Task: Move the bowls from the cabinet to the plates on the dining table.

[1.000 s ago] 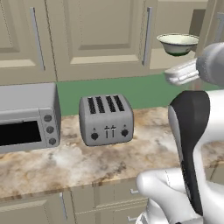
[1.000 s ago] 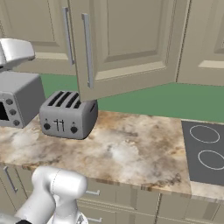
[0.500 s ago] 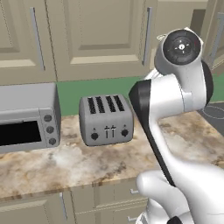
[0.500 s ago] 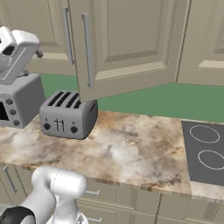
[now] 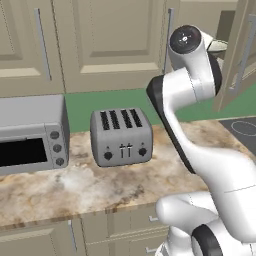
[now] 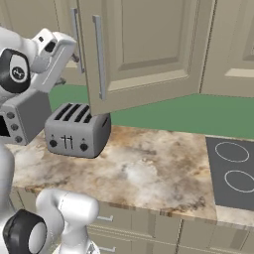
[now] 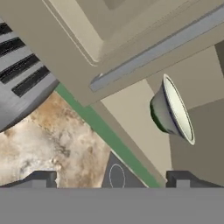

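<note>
Inside the open beige raised-panel wall cabinet [image 7: 131,26], the cream-inside, green-outside deep bowl [image 7: 171,109] sits on a shelf. Two-finger gripper [image 7: 110,178] w/ tips spread wide, holding nothing, apart from bowl. Silver four-slot toaster [image 5: 121,136] on marbled counter [image 5: 100,182]; no legible writing.

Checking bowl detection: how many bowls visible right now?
1. A green-and-cream bowl sits on the shelf inside the open cabinet, seen in the hand view. A second may be hidden behind the arm or door.

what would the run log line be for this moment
phase: reaching to open cabinet door wider | gripper: open, empty | target: green bowl on shelf, not grasped | door: open | counter: toaster
</note>
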